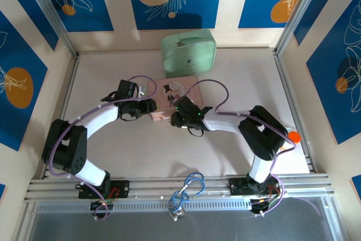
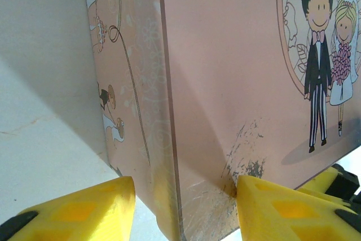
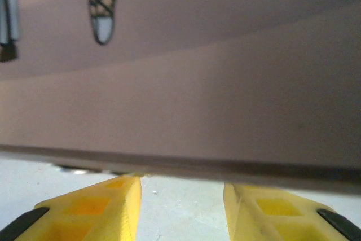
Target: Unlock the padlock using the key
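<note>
Top external view: your left gripper (image 1: 152, 107), fingers spread, straddles the near left corner of the pink case (image 1: 180, 88). Your right gripper (image 1: 176, 111), also spread, faces its near edge. You cannot tell where the padlock sits.

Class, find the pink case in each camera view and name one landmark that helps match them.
Top external: pink case mid-table, before the green case.
Left wrist: pink case takes up most of the frame, corner nearest.
Right wrist: pink case across the upper frame.
Shared landmark: white tabletop under it.
</note>
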Available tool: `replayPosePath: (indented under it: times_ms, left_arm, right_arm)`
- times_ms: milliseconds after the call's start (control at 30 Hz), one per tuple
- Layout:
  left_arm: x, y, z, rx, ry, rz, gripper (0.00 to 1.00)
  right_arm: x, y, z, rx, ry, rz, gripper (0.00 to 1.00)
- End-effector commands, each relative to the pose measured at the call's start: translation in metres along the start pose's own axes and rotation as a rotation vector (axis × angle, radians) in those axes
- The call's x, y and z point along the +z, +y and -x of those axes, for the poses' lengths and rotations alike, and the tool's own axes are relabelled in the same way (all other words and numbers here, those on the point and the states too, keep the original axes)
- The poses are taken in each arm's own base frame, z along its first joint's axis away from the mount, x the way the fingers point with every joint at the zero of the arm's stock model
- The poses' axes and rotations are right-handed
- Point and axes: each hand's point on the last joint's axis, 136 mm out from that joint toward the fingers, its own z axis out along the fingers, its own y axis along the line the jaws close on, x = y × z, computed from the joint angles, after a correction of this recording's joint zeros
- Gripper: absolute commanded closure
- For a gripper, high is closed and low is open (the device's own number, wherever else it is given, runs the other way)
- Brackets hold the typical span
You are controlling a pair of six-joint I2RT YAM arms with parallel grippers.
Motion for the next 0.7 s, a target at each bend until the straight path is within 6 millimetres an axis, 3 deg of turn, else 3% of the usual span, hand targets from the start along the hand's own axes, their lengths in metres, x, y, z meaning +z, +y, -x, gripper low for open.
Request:
replayPosePath:
  times_ms: [0,667]
  left_arm:
    - [0.001,0.02,-0.021,-0.012,0.065,0.059,0.51]
    - [-0.002,0.02,-0.022,-0.005,0.064,0.066,0.51]
  right_arm:
    - [0.001,0.001,-0.001,-0.027,0.016,-0.027,0.57]
    - [0.007,-0.008,0.01,-0.103,0.019,-0.24,0.66]
